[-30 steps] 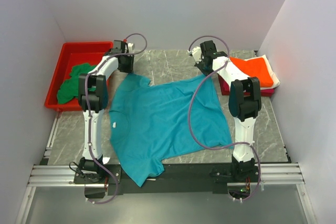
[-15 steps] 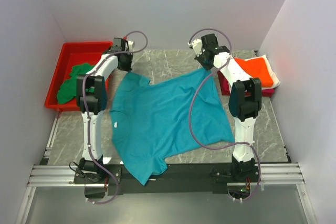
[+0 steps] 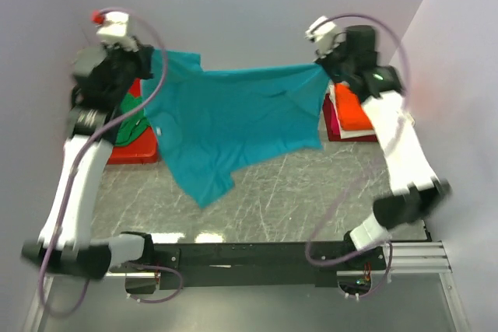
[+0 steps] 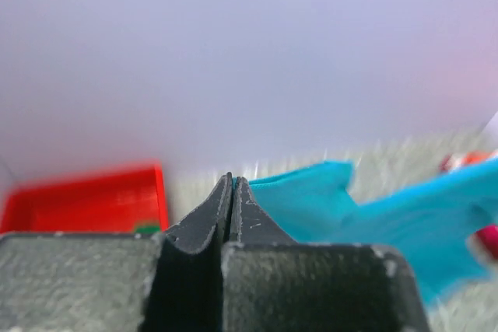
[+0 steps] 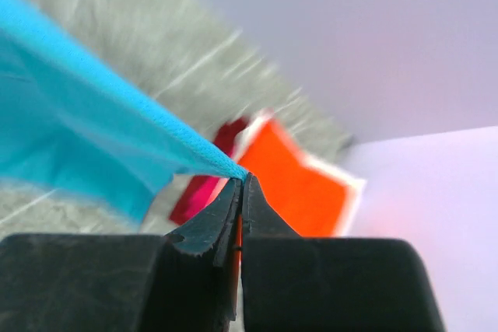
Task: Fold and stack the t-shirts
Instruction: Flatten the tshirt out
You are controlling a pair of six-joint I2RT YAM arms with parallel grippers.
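Teal t-shirt [image 3: 233,118] hangs spread in the air between both arms, high over the marble table [image 3: 311,192]. Its lower edge and one sleeve droop free, and no part of it seems to touch the surface.

Left gripper [image 3: 146,58] pinches the shirt's upper left corner. The wrist view shows its jaws pressed together with a sliver of teal cloth between them. Right gripper [image 3: 323,68] grips the opposite corner, jaws closed on a taut fold of fabric.

Far right there is a folded stack: orange shirt [image 3: 354,110] on top, white shirt [image 3: 366,134] and magenta shirt [image 5: 204,192] under it — those look done. Dark green shirt [image 3: 132,110] lies crumpled in the red bin [image 3: 128,149], unfolded.

Judgement: task partway. Teal t-shirt is not yet folded at all — it needs laying flat, folding and stacking, then the dark green shirt needs the same.
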